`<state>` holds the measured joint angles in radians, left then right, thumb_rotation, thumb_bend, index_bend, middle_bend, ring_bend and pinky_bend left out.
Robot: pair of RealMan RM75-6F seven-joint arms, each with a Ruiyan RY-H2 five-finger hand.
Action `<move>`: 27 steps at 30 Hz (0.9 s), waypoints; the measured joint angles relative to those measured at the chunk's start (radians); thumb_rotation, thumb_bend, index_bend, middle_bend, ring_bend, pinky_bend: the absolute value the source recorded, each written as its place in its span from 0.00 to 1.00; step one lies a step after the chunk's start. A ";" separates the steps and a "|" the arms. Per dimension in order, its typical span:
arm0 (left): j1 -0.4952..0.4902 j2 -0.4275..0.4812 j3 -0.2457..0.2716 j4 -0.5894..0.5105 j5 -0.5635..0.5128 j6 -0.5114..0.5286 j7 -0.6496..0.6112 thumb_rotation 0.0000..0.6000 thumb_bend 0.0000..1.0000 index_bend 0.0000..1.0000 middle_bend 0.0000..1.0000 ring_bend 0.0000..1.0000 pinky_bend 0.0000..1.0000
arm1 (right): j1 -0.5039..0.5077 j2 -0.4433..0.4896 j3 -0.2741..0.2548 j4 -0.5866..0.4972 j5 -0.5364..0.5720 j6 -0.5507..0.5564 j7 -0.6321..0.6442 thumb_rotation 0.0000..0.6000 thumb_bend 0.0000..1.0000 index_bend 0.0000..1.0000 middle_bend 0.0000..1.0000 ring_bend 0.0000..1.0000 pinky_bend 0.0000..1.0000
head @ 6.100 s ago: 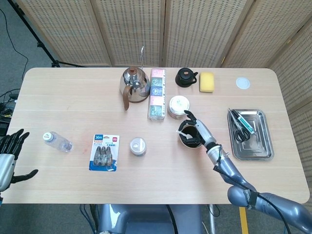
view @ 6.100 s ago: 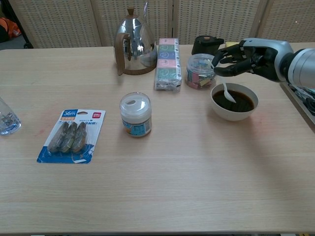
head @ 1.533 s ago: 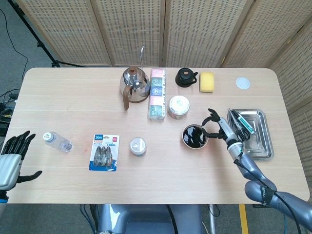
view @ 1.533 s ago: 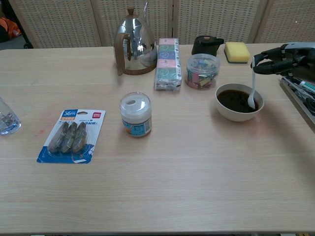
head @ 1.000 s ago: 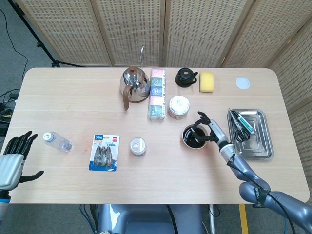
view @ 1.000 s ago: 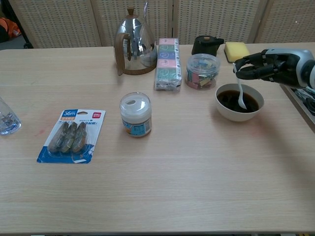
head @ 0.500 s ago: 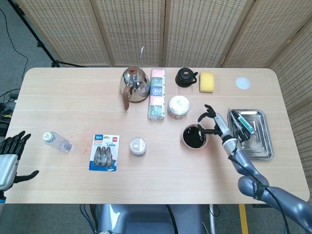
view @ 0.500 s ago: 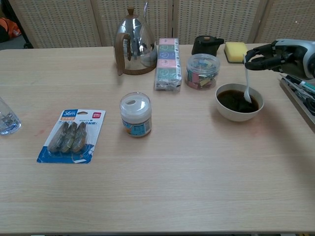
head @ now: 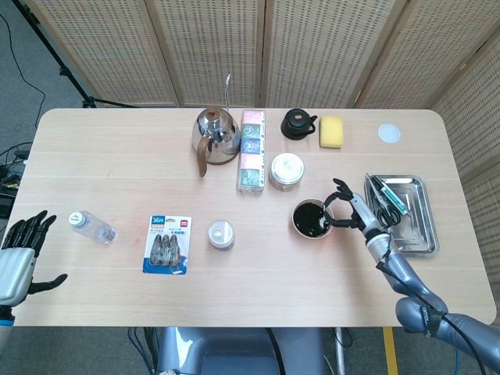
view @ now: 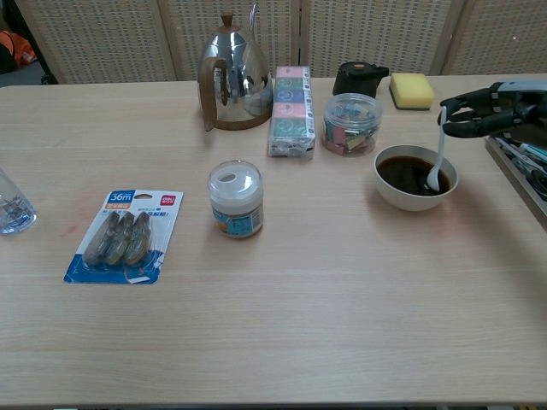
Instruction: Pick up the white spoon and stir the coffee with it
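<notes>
A white bowl (view: pixel 400 198) (head: pixel 299 229) of dark coffee (view: pixel 408 173) (head: pixel 311 219) stands right of the table's middle. My right hand (view: pixel 491 113) (head: pixel 351 209) hovers just right of the bowl and pinches the handle of the white spoon (view: pixel 438 154). The spoon hangs nearly upright, its scoop dipped in the coffee near the bowl's right rim. My left hand (head: pixel 19 255) sits at the table's front left corner with fingers spread and nothing in it.
A steel kettle (view: pixel 232 75), a box of packets (view: pixel 290 99), a clear jar (view: pixel 351 125), a black pot (view: pixel 357 77) and a yellow sponge (view: pixel 412 90) line the back. A metal tray (head: pixel 402 216) lies right of the bowl. A white jar (view: pixel 234 199), a blister pack (view: pixel 125 236) and a bottle (head: pixel 92 227) lie left.
My right hand has shifted slightly right and carried the spoon's scoop toward the bowl's right rim. Over the earlier frames the spoon swept back and forth through the coffee. The left hand barely moved.
</notes>
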<state>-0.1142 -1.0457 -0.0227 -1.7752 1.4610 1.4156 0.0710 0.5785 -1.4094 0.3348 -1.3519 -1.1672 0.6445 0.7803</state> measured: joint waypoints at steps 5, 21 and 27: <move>0.002 0.002 0.002 0.001 0.006 0.004 -0.005 1.00 0.00 0.00 0.00 0.00 0.00 | 0.001 -0.009 -0.004 0.008 -0.006 0.009 0.000 1.00 0.28 0.53 0.00 0.00 0.00; 0.010 0.013 0.008 -0.012 0.033 0.024 -0.016 1.00 0.00 0.00 0.00 0.00 0.00 | -0.030 0.099 -0.038 -0.128 -0.049 0.109 -0.149 1.00 0.00 0.11 0.00 0.00 0.00; 0.023 0.021 0.011 -0.026 0.039 0.047 -0.011 1.00 0.00 0.00 0.00 0.00 0.00 | -0.085 0.158 -0.078 -0.183 -0.099 0.250 -0.327 1.00 0.00 0.11 0.00 0.00 0.00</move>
<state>-0.0911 -1.0250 -0.0113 -1.8007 1.4997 1.4622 0.0598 0.4934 -1.2512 0.2572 -1.5349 -1.2664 0.8947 0.4530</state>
